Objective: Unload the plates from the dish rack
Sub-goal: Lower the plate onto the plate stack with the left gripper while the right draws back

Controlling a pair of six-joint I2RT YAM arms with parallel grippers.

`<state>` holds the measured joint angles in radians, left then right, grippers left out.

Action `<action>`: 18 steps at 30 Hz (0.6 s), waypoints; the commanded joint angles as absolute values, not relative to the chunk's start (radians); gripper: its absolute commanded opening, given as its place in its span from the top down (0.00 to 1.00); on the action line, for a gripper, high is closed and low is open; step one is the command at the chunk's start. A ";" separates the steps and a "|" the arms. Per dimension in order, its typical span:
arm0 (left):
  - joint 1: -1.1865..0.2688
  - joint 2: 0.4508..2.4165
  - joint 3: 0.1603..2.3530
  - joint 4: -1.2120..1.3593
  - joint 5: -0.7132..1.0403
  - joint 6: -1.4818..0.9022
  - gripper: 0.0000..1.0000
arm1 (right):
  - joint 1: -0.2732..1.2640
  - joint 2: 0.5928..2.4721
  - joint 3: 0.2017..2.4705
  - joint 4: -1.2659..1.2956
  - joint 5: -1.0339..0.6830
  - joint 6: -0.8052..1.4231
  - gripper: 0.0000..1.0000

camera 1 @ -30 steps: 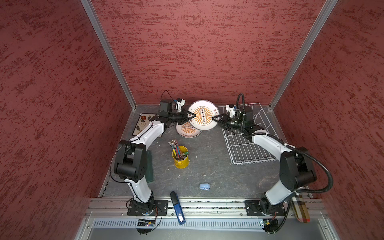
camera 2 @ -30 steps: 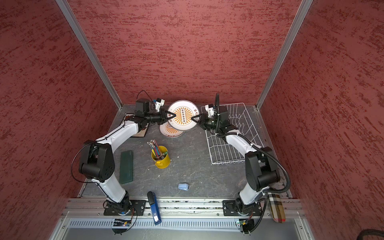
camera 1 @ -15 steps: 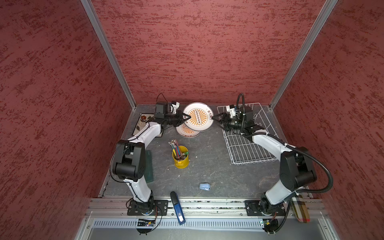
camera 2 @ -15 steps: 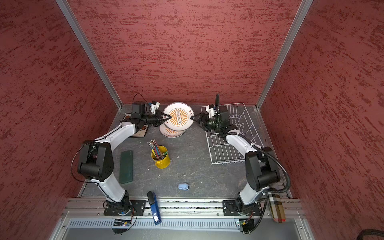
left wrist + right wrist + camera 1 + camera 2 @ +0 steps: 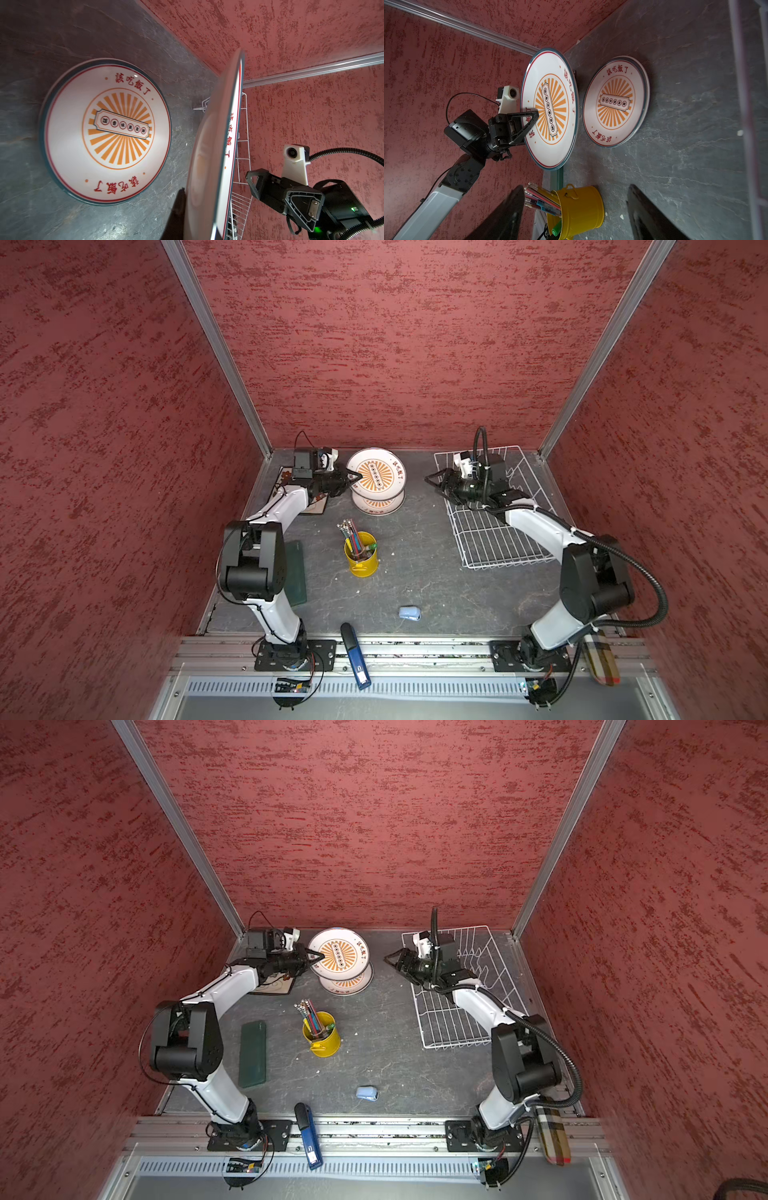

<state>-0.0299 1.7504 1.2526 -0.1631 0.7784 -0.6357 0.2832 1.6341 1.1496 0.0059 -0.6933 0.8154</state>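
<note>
A round plate (image 5: pixel 376 477) (image 5: pixel 340 957) with an orange sunburst hangs tilted above the table, and my left gripper (image 5: pixel 353 479) (image 5: pixel 533 116) is shut on its left rim. Just below it a second round plate (image 5: pixel 378 506) (image 5: pixel 106 128) (image 5: pixel 614 101) lies flat on the table. A square flowered plate (image 5: pixel 284 481) lies under my left arm, partly hidden. My right gripper (image 5: pixel 434 481) (image 5: pixel 392 961) stands open and empty, apart from the held plate, at the far-left corner of the white wire dish rack (image 5: pixel 498 539) (image 5: pixel 449 1019). No plate shows in the rack.
A yellow pencil cup (image 5: pixel 361 558) (image 5: pixel 581 207) stands in the middle of the table. A dark green case (image 5: pixel 253 1052) lies by the left arm's base, a small light-blue object (image 5: pixel 409 612) near the front, and a blue tool (image 5: pixel 355 655) on the front rail.
My right gripper has opened, let go of the round plate's right rim and stayed about where it was. My left gripper has carried the plate leftward over the lying plate.
</note>
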 commanded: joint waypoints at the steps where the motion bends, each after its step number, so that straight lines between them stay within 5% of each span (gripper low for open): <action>1: -0.018 1.769 1.261 -0.159 0.773 -0.596 1.00 | 0.276 1.597 1.180 -0.001 -0.670 0.799 0.22; 18: -0.015 1.954 1.339 -0.182 0.741 -0.548 1.00 | 0.275 1.554 1.154 -0.046 -0.637 0.769 0.22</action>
<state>-0.0185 1.9278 1.2926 -0.1967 0.7254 -0.5751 0.2829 1.5791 1.1496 -0.0441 -0.6601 0.7837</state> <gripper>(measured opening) 0.112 0.784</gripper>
